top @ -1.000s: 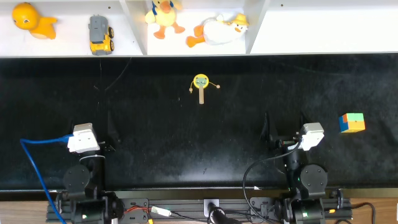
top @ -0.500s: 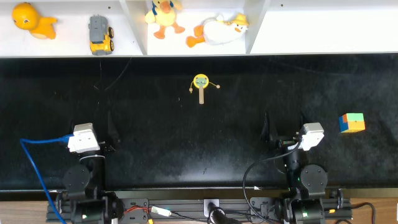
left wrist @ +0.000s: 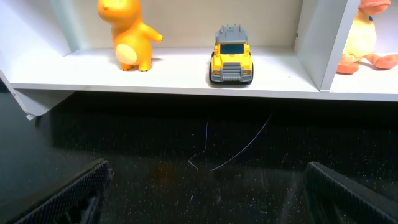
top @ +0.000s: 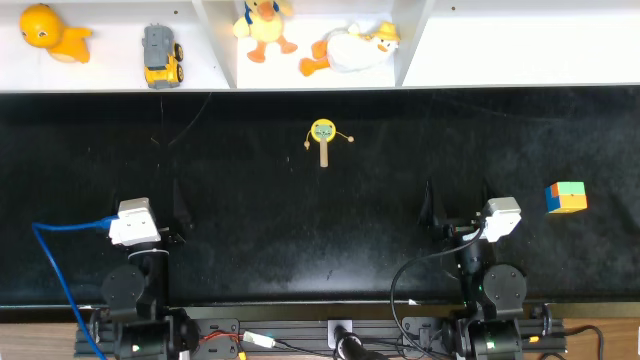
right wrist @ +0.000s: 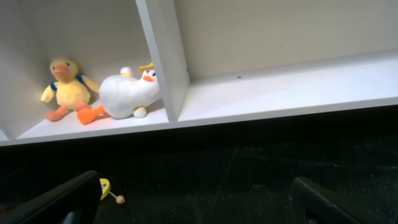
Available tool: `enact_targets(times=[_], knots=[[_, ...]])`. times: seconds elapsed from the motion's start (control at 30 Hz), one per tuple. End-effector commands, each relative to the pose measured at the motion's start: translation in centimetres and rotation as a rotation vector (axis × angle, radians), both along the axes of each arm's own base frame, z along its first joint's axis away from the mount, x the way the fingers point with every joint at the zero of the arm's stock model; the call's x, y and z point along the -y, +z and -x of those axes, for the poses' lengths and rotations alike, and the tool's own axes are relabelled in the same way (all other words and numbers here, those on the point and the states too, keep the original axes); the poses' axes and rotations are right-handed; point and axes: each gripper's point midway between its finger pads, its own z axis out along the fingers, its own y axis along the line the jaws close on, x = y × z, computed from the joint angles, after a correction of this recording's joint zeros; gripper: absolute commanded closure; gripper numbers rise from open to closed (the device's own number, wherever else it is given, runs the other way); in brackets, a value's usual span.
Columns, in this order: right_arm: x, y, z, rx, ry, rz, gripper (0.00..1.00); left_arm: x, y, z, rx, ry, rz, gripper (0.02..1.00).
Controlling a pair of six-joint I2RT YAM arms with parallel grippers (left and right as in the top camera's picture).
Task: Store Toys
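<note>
A yellow rattle drum [top: 322, 138] with a wooden handle lies on the black table, near the shelf's middle bay; its edge also peeks in as the rattle drum [right wrist: 106, 186] beside one finger. A multicoloured cube [top: 566, 197] sits at the table's right side. The white shelf [top: 320, 78] holds an orange figure [left wrist: 129, 32] and a yellow truck [left wrist: 232, 55] in its left bay. A yellow duck plush [right wrist: 66, 88] and a white goose plush [right wrist: 127, 94] share the middle bay. My left gripper [left wrist: 206, 168] and right gripper [right wrist: 194, 180] stand open and empty near the front edge.
The shelf's right bay [right wrist: 292, 81] has nothing in it. A blue cable [top: 55, 262] loops beside the left arm's base. Bare black table [top: 250, 220] stretches between the grippers and the shelf.
</note>
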Motion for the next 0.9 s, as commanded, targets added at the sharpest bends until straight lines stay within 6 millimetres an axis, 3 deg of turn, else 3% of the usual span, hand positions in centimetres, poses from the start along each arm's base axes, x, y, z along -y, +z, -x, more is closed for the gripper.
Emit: enact_targets(times=[0.03,0.9], knots=[[-0.15,-0.24,0.0,0.003,0.007,0.006,0.005,0.0,0.0,0.02,0.003,-0.002,-0.019,0.02],[-0.15,-0.23,0.0,0.004,0.007,0.006,0.005,-0.02,0.0,0.02,0.003,-0.001,-0.019,0.02]])
